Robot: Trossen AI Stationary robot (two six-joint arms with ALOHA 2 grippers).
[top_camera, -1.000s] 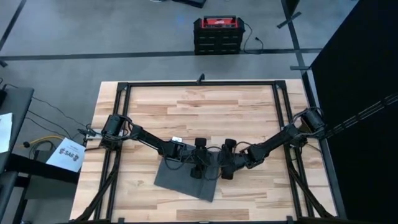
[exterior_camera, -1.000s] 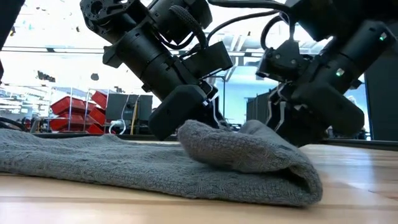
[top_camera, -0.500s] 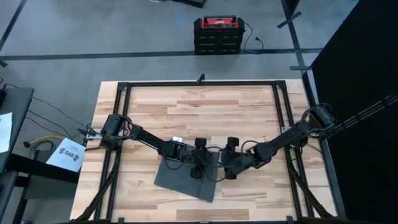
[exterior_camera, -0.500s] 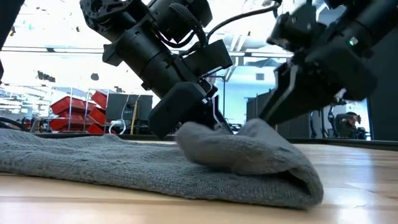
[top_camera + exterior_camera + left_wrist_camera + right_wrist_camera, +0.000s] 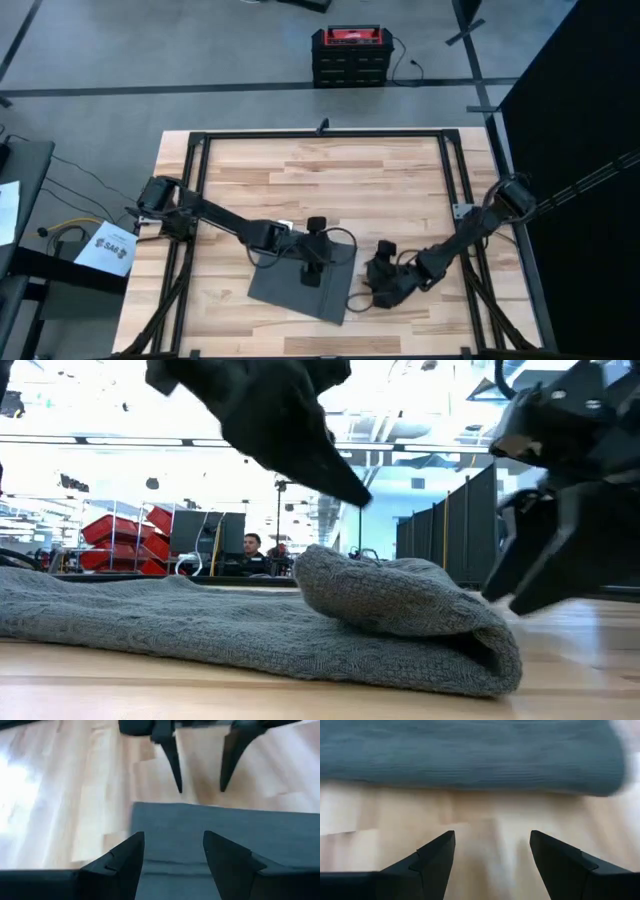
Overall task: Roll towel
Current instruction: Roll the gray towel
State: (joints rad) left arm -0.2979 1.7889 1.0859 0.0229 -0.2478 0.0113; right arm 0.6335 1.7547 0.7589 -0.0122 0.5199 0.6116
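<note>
1. so, your towel (image 5: 300, 285) lies on the table (image 5: 330, 170) near its front edge, one side folded over into a soft hump in the low view.
2. your left gripper (image 5: 312, 272) hangs over the towel, fingers apart, holding nothing.
3. your right gripper (image 5: 378, 291) sits on bare wood just beside the towel, fingers spread, blurred in the low view.

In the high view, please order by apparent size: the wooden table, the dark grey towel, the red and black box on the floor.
1. Light wooden table
2. Dark grey cloth towel
3. Red and black box; it lies lower, on the floor, so it may be larger than it appears.
</note>
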